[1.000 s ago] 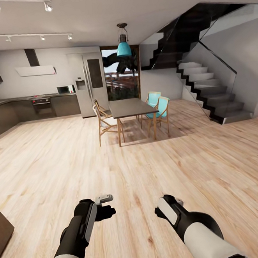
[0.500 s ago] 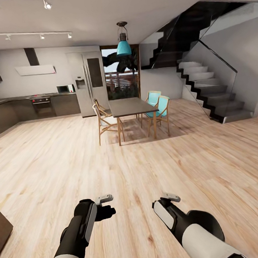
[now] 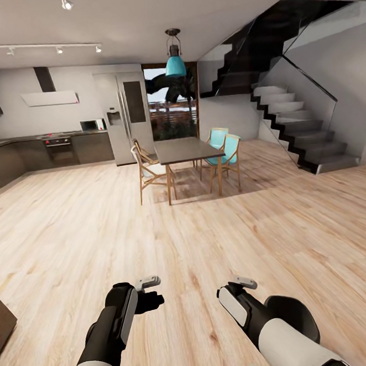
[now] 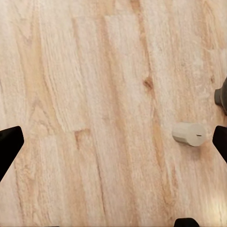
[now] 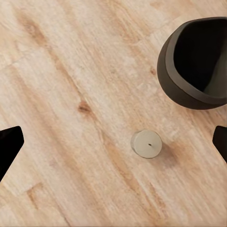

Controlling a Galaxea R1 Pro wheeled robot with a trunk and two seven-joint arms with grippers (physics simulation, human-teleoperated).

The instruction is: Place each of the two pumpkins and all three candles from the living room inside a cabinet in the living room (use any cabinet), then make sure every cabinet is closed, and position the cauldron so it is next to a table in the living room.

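Hovering right pincer agape, empty | candle below, perhaps upright | cauldron near

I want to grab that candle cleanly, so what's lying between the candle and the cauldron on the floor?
Nothing: in the right wrist view the candle stands upright apart from the cauldron, with just bare wooden floor between them.

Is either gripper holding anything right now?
No. Left gripper and right gripper are open and empty above the wooden floor.
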